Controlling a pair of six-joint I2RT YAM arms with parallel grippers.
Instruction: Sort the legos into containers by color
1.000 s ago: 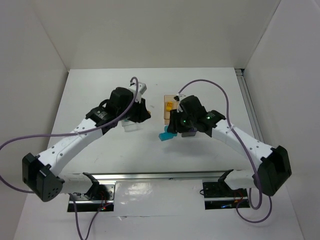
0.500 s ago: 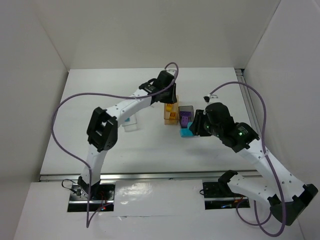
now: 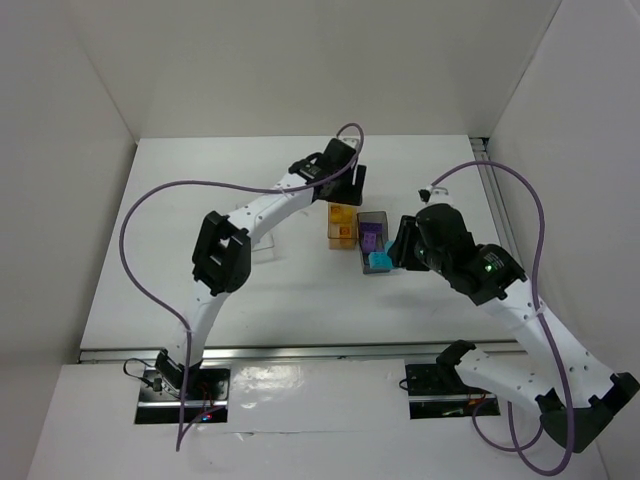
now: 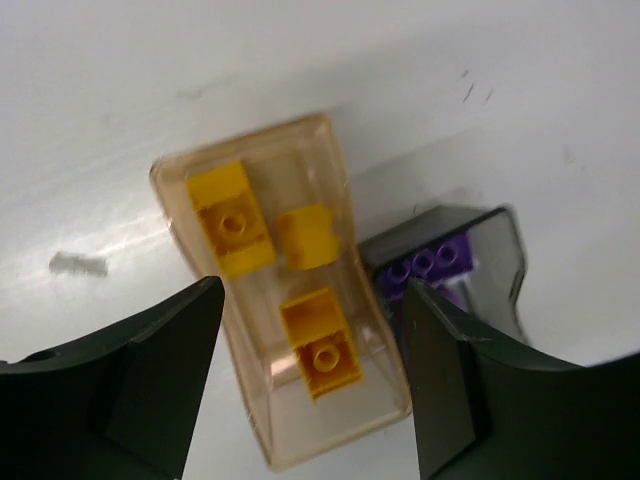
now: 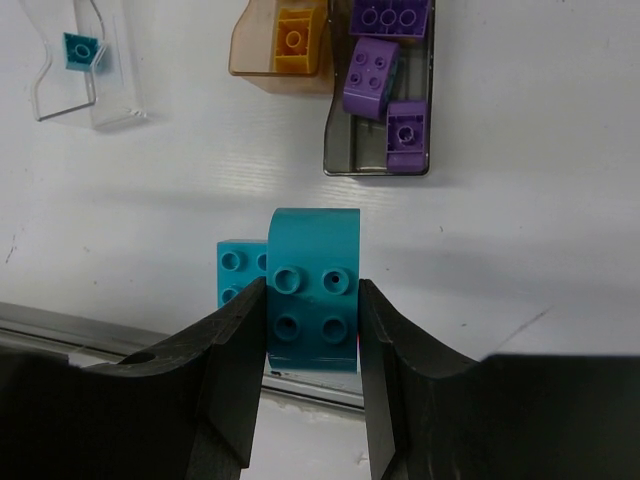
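Clenched on a teal brick (image 5: 313, 300), the right gripper (image 5: 312, 310) is pressing a finger against each flank, studs facing the wrist camera. A second teal brick (image 5: 237, 275) is showing just to its left (touching or joined, I cannot tell). From above, this teal load is sitting at the near end of the grey bin (image 5: 350, 145), which is holding three purple bricks (image 5: 370, 80).

Over the orange bin (image 4: 270, 420) the left gripper (image 4: 312, 290) is hanging released, its jaws spread narrower than the bin. Three yellow bricks (image 4: 232, 220) are lying inside that bin. The orange and grey bins are lying side by side, long walls almost touching. The clear bin (image 5: 110, 100) is lying well apart to the left, with one loose teal brick (image 5: 80, 50) in it.

Everything is resting on a white table (image 3: 160, 230), matte, with a grey smudge (image 4: 78, 265) and a few faint pen-like marks beside the orange bin. White walls (image 3: 300, 60) are closing in the left, far and right sides, and a metal rail (image 3: 320, 350) is running along the near edge. All three bins are sitting around the middle of the table, well away from every wall, so broad white surface is stretching to the left, to the right and toward the rail. The left arm is reaching across above the clear bin.
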